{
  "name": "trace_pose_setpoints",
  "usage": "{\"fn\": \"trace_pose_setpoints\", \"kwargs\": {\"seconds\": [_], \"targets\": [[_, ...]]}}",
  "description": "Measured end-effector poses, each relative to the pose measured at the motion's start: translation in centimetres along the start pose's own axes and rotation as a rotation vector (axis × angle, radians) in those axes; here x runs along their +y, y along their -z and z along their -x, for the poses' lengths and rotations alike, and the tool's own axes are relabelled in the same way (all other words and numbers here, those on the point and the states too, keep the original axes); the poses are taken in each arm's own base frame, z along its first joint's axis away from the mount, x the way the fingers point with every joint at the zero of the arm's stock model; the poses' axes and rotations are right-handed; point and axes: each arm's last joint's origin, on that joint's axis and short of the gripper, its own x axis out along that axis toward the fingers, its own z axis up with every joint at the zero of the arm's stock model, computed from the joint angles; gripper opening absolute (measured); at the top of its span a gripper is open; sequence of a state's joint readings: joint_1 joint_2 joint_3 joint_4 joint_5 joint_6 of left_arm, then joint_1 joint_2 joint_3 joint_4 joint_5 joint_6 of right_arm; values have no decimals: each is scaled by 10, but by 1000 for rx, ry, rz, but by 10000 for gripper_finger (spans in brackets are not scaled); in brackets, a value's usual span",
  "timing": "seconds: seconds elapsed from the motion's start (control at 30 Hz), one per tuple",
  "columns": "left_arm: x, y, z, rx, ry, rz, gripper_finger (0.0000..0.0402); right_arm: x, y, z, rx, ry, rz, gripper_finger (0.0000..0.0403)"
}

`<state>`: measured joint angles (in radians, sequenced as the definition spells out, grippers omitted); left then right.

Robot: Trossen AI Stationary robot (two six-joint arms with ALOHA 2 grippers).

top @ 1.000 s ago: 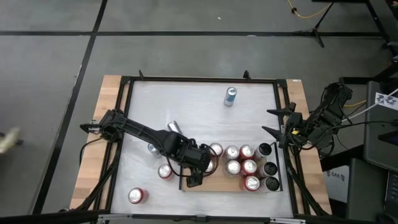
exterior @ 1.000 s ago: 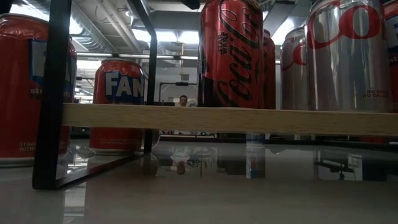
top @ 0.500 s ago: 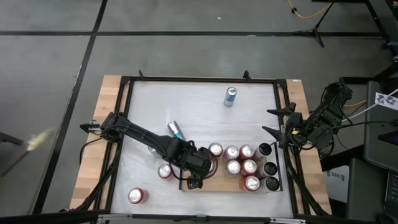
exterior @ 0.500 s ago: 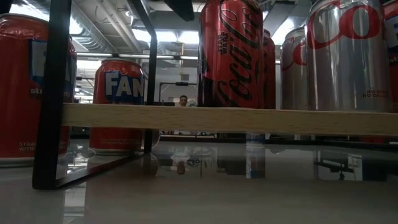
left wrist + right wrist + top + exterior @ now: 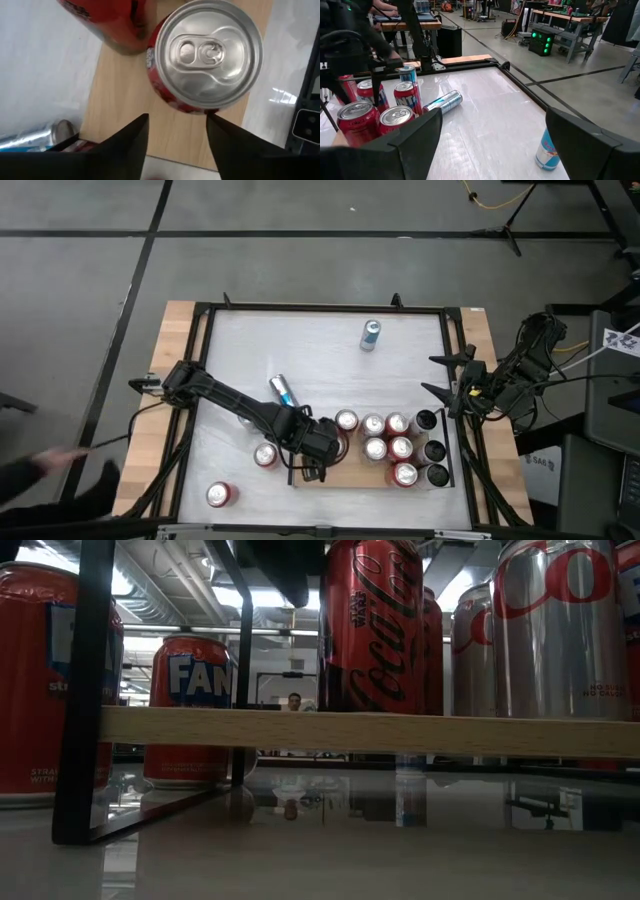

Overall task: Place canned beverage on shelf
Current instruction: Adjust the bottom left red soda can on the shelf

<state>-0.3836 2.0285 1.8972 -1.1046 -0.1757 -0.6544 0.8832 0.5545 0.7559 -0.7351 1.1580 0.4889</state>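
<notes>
A red can with a silver top [image 5: 209, 52] stands upright on the left end of the light wooden shelf [image 5: 355, 472]. My left gripper [image 5: 177, 120] hangs over that end, pointing steeply down, half open and closing. Its fingers stand just short of the can, with only bare board between them. In the high view the gripper [image 5: 322, 448] covers most of this can. In the low view the gripper is a dark shape [image 5: 285, 565] beside a Coca-Cola can [image 5: 375, 625]. My right gripper [image 5: 440, 377] waits open at the table's right edge.
Several more red, silver and black cans [image 5: 400, 447] stand on the shelf's right half. Loose cans are on the white table: two red ones [image 5: 265, 455], [image 5: 220, 494], a silver one lying on its side [image 5: 283, 390], and a blue one upright at the far side [image 5: 370, 334].
My left gripper has sunk toward the shelf's left end. In the low view its dark tip has come down into the picture beside the Coca-Cola can. The cans have stayed where they were.
</notes>
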Motion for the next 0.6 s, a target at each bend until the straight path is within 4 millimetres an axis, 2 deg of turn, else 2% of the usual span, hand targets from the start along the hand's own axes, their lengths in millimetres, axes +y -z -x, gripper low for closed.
{"fn": "trace_pose_setpoints", "kwargs": {"seconds": [0.23,0.6], "targets": [[-2,-2,-10,-41,27,10,151,0,0,0,0,0,0,347],[0,-9,-11,-107,21,-2,145,0,0,0,0,0,0,347]]}}
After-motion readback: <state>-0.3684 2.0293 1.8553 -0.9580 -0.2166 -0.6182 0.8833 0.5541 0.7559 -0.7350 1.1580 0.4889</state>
